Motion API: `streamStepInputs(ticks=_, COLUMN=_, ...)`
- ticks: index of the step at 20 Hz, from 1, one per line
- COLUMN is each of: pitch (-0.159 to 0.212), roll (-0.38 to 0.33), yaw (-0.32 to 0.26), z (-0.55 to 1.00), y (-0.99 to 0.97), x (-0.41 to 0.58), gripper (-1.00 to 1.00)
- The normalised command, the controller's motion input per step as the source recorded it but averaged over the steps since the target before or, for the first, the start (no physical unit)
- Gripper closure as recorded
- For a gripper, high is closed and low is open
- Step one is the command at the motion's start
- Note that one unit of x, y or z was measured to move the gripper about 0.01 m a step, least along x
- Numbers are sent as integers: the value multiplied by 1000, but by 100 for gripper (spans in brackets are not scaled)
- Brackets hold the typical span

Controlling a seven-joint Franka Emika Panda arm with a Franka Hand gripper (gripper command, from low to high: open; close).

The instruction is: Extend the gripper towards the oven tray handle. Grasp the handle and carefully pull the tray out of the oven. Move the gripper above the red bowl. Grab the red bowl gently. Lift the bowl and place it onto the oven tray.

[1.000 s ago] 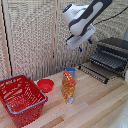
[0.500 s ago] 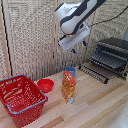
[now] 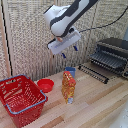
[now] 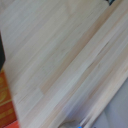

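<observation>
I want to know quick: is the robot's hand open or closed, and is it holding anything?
The gripper: open and holding nothing, up in the air above the orange box.

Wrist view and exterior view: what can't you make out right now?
- Wrist view: blurred; only wooden table, the edge of the orange box, a pale grey shape and dark bits at the edges show, no fingers, red bowl or oven.
- Exterior view: oven cut off by the right edge; tray bars blurred.
</observation>
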Motion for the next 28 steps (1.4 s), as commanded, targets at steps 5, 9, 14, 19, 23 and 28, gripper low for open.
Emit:
streamStepInputs(ticks=5, pitch=-31, roll=270, yaw=-111, z=-140, y=454, x=10, gripper=-100)
streamStepInputs(ticks=9, pitch=-6, roll=257, yaw=-101, z=-312, y=275, x=-27, gripper=-100)
streamStepInputs(ticks=14, pitch=0, roll=181, yaw=-50, z=-507, y=-12, x=-29, gripper=-100)
streamStepInputs(ticks=19, pitch=-12, roll=126, yaw=-4, z=-582, y=-102, x=0, gripper=-100)
streamStepInputs(ticks=23, pitch=-33, roll=109, yaw=0, z=-486, y=25, x=64, gripper=-100)
streamStepInputs(ticks=28, pitch=-52, roll=42, yaw=-1, z=-331, y=123, x=90, gripper=-100)
